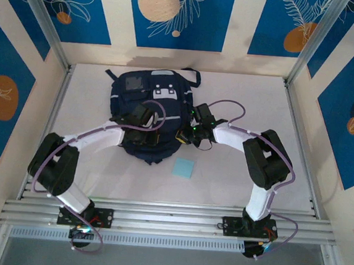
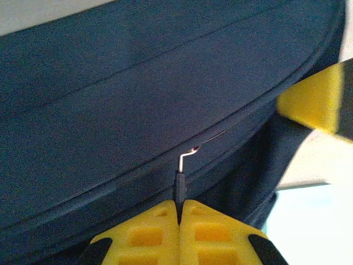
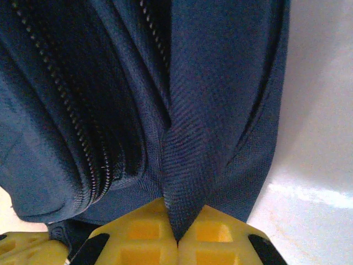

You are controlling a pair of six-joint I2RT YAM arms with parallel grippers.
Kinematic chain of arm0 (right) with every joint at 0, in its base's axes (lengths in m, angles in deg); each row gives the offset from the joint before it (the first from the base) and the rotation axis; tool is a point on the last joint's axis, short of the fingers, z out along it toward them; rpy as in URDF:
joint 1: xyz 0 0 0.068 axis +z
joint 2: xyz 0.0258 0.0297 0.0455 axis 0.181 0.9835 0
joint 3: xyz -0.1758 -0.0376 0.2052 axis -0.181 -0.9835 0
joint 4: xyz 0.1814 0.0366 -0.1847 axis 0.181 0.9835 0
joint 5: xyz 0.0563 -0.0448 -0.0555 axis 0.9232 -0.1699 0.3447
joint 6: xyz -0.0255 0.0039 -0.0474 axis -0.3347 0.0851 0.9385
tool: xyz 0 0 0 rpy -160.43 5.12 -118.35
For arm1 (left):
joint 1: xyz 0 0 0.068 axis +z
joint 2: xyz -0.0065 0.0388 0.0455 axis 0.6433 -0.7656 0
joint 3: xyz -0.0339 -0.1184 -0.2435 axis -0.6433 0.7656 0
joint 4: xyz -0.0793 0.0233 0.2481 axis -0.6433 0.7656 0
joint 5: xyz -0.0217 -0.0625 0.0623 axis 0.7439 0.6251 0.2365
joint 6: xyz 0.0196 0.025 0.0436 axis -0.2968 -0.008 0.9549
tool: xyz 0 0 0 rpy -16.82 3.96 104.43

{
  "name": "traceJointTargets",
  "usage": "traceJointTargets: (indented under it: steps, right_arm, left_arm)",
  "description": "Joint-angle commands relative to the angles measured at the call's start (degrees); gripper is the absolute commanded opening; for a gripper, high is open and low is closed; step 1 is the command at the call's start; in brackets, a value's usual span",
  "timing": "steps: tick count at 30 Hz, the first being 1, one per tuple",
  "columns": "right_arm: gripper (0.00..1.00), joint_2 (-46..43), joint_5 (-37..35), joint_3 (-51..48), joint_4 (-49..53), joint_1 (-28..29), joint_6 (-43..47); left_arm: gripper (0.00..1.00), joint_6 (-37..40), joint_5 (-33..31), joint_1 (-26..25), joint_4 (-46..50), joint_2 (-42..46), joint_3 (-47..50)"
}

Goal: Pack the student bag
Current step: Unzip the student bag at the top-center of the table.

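A lab robot cell: white tabletop [image 1: 248, 95] boxed in by silver aluminium frame posts [image 1: 43, 18] and blue leaf-printed backdrop panels [image 1: 205, 23], slotted aluminium mounting rail [image 1: 169, 218] along the bottom

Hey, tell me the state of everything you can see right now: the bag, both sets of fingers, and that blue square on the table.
student bag: lying on the table, gripped at two spots.
left fingers: shut on the zipper pull.
zipper pull: pinched at its tip.
right fingers: shut on a fold of the bag's fabric.
light blue square: loose on the table beside the bag, not packed.
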Motion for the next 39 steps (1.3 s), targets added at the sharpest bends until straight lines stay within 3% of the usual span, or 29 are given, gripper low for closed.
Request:
traceJointTargets:
  steps: [1, 14, 18, 22, 26, 32, 39]
  right_arm:
    - [0.0, -2.4, -5.0, -0.6, -0.9, -2.0, 1.4]
    - [0.0, 0.6, -1.9, 7.1, 5.6, -6.1, 16.2]
    - [0.0, 5.1, -3.5, 14.9, 12.6, -7.9, 23.6]
    - [0.0, 10.5, 0.7, 22.9, 16.1, -9.3, 32.4]
    - [0.0, 15.2, -2.6, 31.3, 24.5, -9.4, 40.8]
    - [0.0, 14.9, -4.0, 31.4, 25.8, -10.7, 44.5]
    - [0.0, 15.2, -4.4, 31.9, 26.4, -11.0, 48.0]
  left_arm:
    - [0.0, 0.0, -5.0, 3.3, 4.0, 4.1, 3.0]
    - [0.0, 6.1, -5.5, 16.8, 7.7, 11.3, 7.3]
    - [0.0, 6.4, 1.8, 16.9, 5.8, 11.1, 8.1]
    - [0.0, 7.2, 5.4, 14.9, 4.8, 11.0, 9.0]
    - [0.0, 8.1, -1.1, 15.4, 4.1, 12.1, 10.8]
    - [0.0, 7.0, -12.4, 20.7, -0.6, 11.4, 12.9]
    - [0.0, 7.5, -17.4, 27.3, -7.2, 7.4, 7.9]
